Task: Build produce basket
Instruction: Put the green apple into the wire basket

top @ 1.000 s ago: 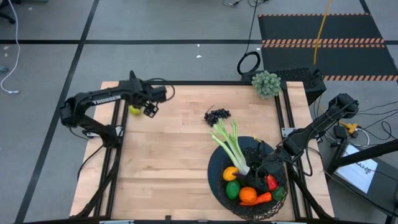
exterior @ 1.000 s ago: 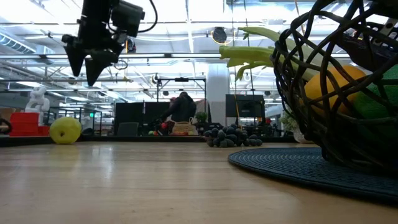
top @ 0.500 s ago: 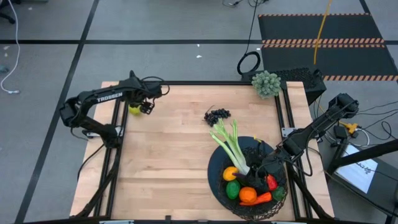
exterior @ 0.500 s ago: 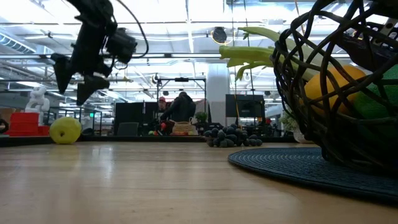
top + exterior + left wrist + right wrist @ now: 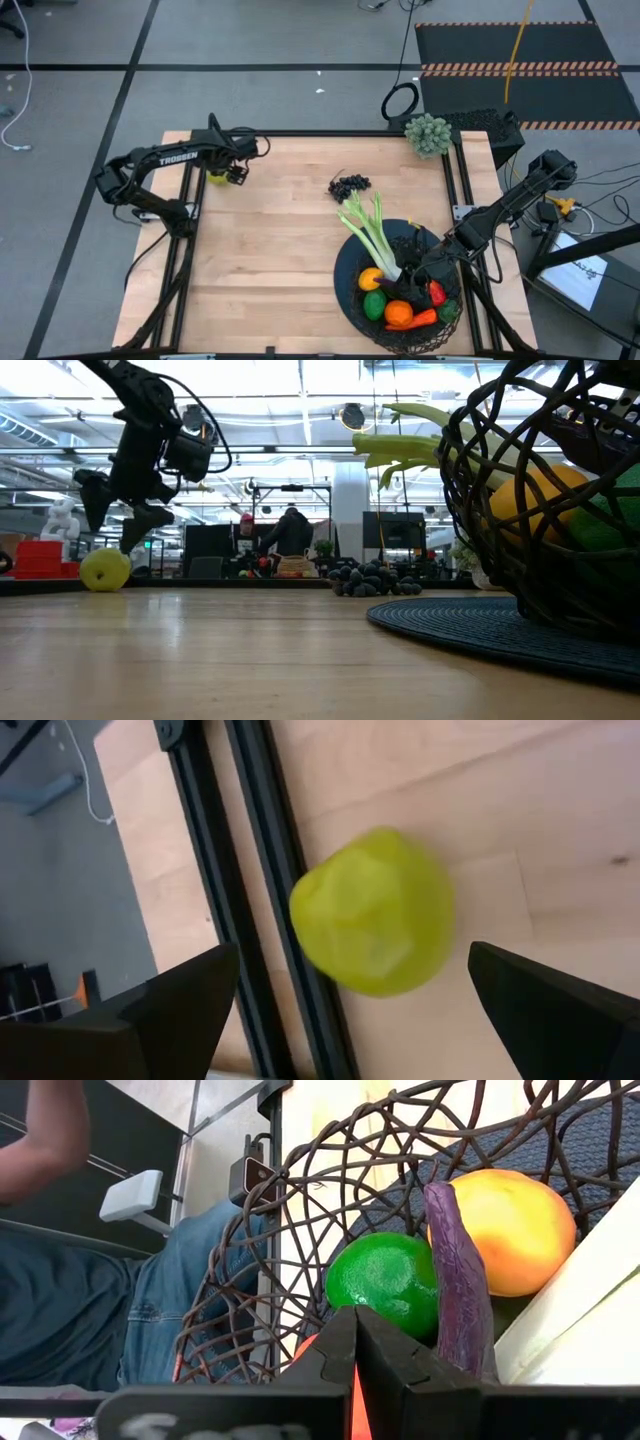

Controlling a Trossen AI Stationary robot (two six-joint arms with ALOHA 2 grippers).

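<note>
A yellow-green lemon (image 5: pixel 214 178) (image 5: pixel 105 570) (image 5: pixel 372 912) rests on the wooden table near its far left corner, beside the black frame rail (image 5: pixel 270 870). My left gripper (image 5: pixel 232 172) (image 5: pixel 112 536) (image 5: pixel 350 960) hangs open just above it, one finger on either side, touching nothing. The basket (image 5: pixel 352 300) (image 5: pixel 520 510) (image 5: pixel 260 1310) stands on a dark round mat at the near right and holds a celery stalk (image 5: pixel 370 235), a lime (image 5: pixel 385 1280), an eggplant (image 5: pixel 455 1270) and other produce. My right gripper (image 5: pixel 418 268) (image 5: pixel 355 1350) is shut over the basket's inside. Dark grapes (image 5: pixel 349 185) (image 5: pixel 375 578) lie mid-table.
A grey-green bumpy clump (image 5: pixel 428 133) sits at the far right corner. The bare wood between lemon, grapes and basket is free. Beyond the table's near edge a person in jeans (image 5: pixel 150 1310) shows past the basket wall.
My left gripper has come down and gone toward the table's left edge, from beside the lemon at height to just above it, its fingers staying apart. The lemon, the basket and my right arm have kept still.
</note>
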